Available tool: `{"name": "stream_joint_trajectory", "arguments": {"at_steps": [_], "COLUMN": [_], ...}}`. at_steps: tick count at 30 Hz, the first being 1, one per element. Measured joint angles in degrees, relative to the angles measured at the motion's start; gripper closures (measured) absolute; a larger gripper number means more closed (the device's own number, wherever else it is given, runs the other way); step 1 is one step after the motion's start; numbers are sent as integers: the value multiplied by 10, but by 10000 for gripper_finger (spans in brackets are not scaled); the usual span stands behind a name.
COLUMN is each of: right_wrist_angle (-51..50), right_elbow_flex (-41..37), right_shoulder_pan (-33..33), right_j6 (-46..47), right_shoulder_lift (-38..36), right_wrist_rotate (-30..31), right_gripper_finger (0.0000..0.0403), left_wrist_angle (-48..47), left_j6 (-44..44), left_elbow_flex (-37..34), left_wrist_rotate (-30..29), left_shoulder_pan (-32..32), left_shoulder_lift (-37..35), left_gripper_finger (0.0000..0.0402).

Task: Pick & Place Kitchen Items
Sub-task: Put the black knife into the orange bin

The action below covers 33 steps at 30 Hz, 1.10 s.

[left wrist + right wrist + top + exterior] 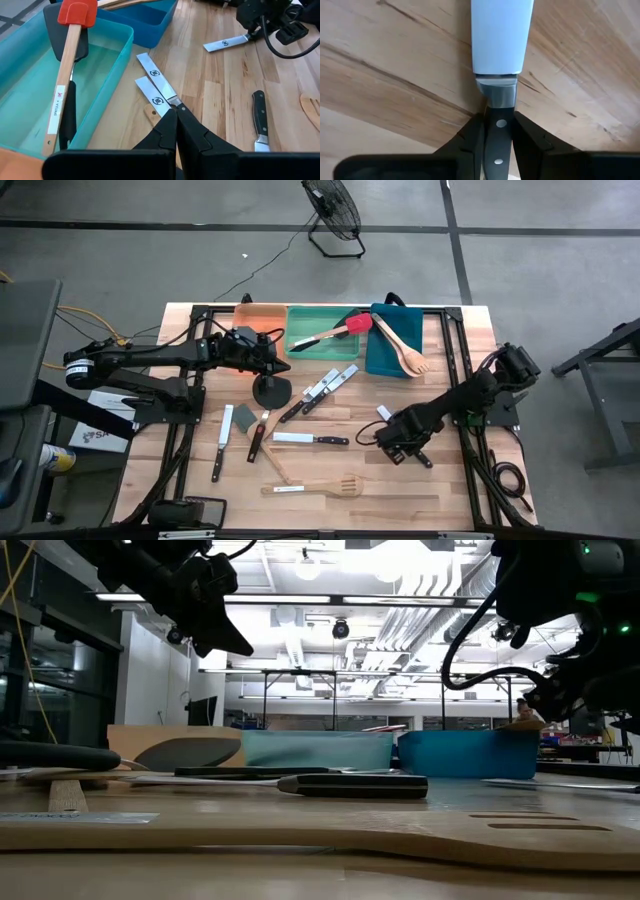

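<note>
My right gripper (392, 430) is low over the table's right half, shut on a black-handled steel knife (500, 35) whose blade (384, 412) points toward the far edge. My left gripper (283, 360) is shut and empty, held above the table beside the green tray's (300, 340) near edge. A pair of knives (155, 92) lies flat on the wood ahead of it. Other knives (312, 438), a black spatula (272, 390) and a wooden slotted turner (312, 487) lie flat on the table. My right gripper pinches the knife's black handle (497, 131) between its two fingers, just behind the steel bolster. The fingers run along the knife, one on each side of the handle. The blade (227, 44) is flat and close to the wood; I cannot tell whether it is lifted clear.
An orange tray (262, 315), the green tray holding a red spatula (340, 330) and a black one, and a blue tray (385, 355) holding wooden utensils (405, 348) stand in a row at the far edge. Bare wood lies near the right and near edges.
</note>
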Motion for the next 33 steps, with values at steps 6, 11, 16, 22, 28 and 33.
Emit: {"name": "stream_joint_trajectory", "arguments": {"at_steps": [6,11,16,22,28,33], "right_wrist_angle": [10,25,44,96,208,327], "right_elbow_flex": [-1,-4,-3,-2,-2,-2], "right_shoulder_pan": [3,9,19,27,3,-48], "right_j6": [-21,-13,-13,-59,-193,-339], "right_shoulder_lift": [-12,-61,-121,-176,-192,-189], "right_wrist_rotate": [3,70,132,264,393,445], "right_gripper_finger": [333,333,333,333,333,333], "left_wrist_angle": [0,0,1,10,26,50], "left_j6": [0,0,0,-1,-1,-1], "left_elbow_flex": [0,0,0,0,0,0], "left_wrist_rotate": [0,0,0,0,0,15], "left_shoulder_pan": [0,0,0,0,0,0], "left_shoulder_lift": [0,0,0,0,0,1], "left_gripper_finger": [400,400,400,400,400,400]}}
